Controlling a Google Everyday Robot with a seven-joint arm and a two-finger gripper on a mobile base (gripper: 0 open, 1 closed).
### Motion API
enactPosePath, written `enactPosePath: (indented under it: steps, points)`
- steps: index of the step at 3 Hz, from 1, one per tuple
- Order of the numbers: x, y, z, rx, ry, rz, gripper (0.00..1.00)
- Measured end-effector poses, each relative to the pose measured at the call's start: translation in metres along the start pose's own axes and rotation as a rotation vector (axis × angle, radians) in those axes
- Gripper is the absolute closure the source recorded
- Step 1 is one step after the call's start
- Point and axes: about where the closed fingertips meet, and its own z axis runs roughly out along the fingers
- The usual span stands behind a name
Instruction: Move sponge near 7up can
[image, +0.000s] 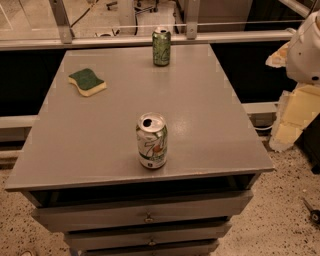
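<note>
I'm seeing the sponge (87, 82) lying flat, green side up, on the far left of the grey table top (210, 115), close to its left edge but fully on it. The 7up can (152, 140) is standing upright near the front edge, about centre, well apart from the sponge. Bare top is stretching between them and to the can's right. A darker green can (161, 47) is standing at the far edge. A white arm part (306, 50) is showing off the table's right side. The gripper is sitting at the right edge of the frame, fully open.
</note>
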Motion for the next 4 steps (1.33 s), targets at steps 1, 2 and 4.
enactPosePath:
  steps: [1,2,4]
  points:
    - [-0.001,0.000,0.000,0.003,-0.002,-0.001,0.00]
    - [-0.020,-0.016,0.013,0.017,-0.056,-0.051,0.00]
    - [-0.109,-0.072,0.057,0.059,-0.274,-0.175,0.00]
